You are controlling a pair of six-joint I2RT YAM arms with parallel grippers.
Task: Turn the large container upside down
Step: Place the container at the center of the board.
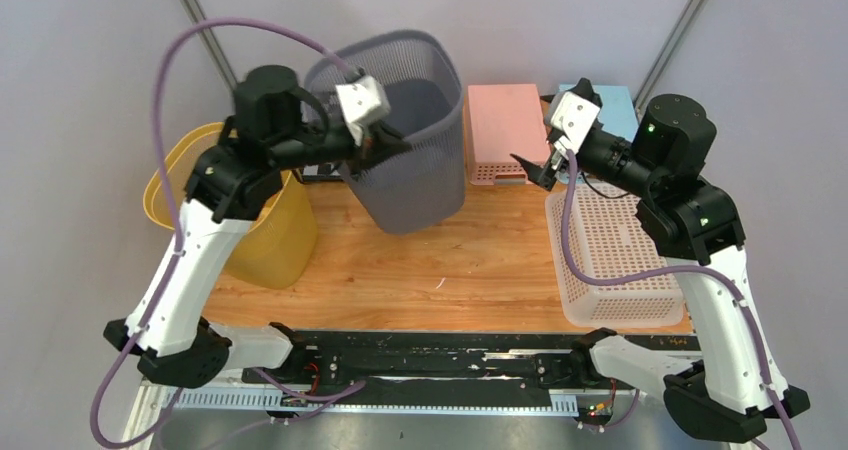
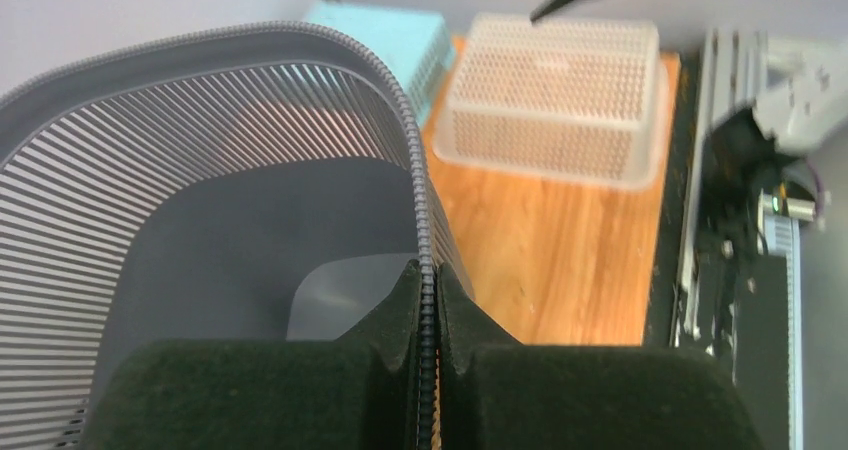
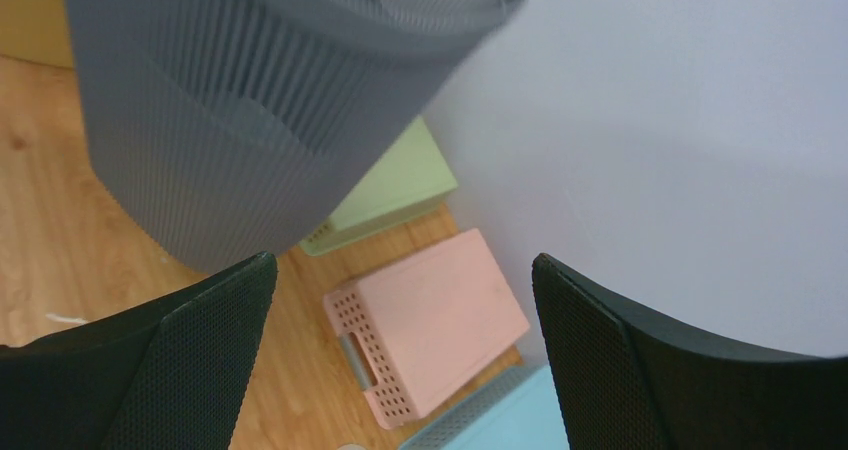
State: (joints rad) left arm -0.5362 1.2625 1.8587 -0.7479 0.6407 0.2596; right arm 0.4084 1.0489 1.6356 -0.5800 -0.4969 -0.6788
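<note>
Reference: the wooden table board (image 1: 470,270). The left gripper (image 2: 428,275) is pinched tight on the rim of the large grey slatted plastic bin (image 1: 410,185), which stands toward the board's far left, mouth up and leaning. We judge the flip barely begun. Hold the pinch firm and roll the wrist slowly, so the rim cannot slip. The left arm reaches in elbow-high. The right gripper (image 1: 533,170) hangs over the board's far right, jaws wide, holding nothing.

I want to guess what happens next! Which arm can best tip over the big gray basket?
Left, I think. The left claw is shut on the rim of the gray basket. The right claw hangs open, apart from the basket, near the pink box.
</note>
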